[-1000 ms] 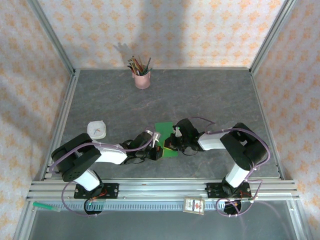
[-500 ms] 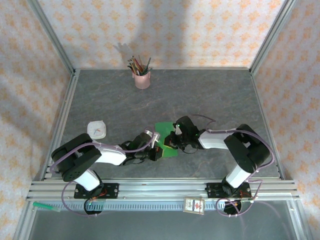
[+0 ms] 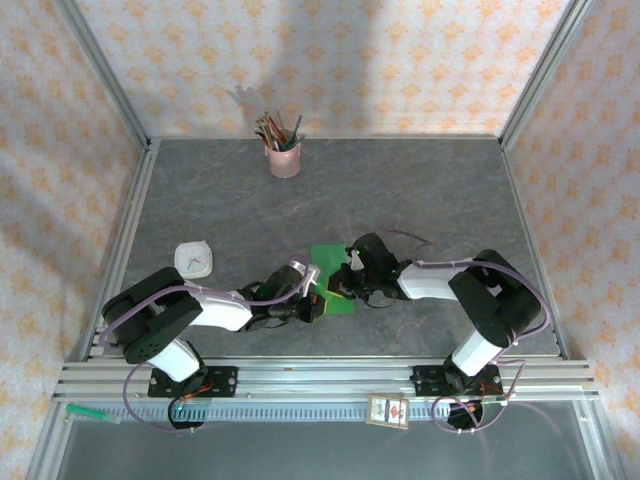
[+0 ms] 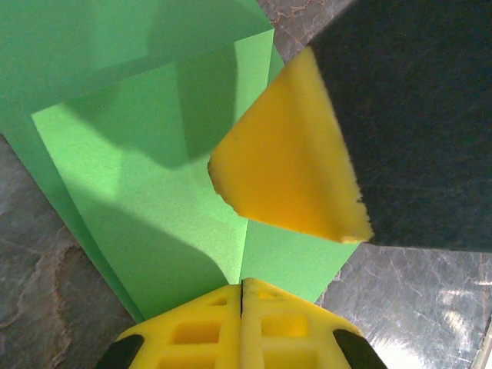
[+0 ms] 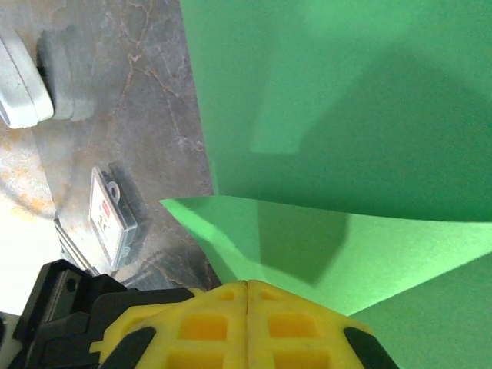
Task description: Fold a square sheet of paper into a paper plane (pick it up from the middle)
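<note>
Front middle of the grey table (image 3: 430, 200): square sheet of paper (image 3: 326, 256) is lying partly folded, bright green, with both arms reaching in over it from either side. On the left, the left gripper (image 4: 242, 296) is pinching, yellow jaws pressed tight together on the near edge of a raised flap, where a crease is running straight into the seam between them. Opposite, the right gripper (image 5: 246, 296) is clenching too, jaws closed on nothing just above a lifted, pointed flap of the same paper, while the lower layer is lying flat on the table beyond. One of its yellow pads (image 4: 288, 173) is hanging just over the paper in the left wrist view. A pink pencil cup (image 3: 285, 158) is standing at the far edge. A white round object (image 3: 193, 260) is sitting left of the arms. A small white card (image 3: 388, 411) is resting on the front rail.
</note>
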Action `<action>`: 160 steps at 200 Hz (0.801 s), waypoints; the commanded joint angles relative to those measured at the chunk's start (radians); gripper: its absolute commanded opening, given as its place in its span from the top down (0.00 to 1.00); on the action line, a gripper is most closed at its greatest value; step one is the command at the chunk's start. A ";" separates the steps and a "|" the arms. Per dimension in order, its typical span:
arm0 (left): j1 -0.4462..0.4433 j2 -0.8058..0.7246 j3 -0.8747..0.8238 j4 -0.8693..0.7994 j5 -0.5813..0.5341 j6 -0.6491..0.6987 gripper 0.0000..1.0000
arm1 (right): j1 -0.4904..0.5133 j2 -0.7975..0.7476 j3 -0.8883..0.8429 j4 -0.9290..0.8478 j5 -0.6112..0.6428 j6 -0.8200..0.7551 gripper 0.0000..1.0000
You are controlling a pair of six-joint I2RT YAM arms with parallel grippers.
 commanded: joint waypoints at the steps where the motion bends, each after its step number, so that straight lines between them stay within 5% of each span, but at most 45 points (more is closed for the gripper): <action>1: 0.010 0.008 -0.025 -0.176 -0.072 0.030 1.00 | -0.006 0.027 -0.014 0.011 0.013 -0.021 0.94; 160: 0.011 0.049 -0.017 -0.262 -0.102 0.053 1.00 | -0.152 0.061 0.018 -0.098 0.061 -0.126 0.95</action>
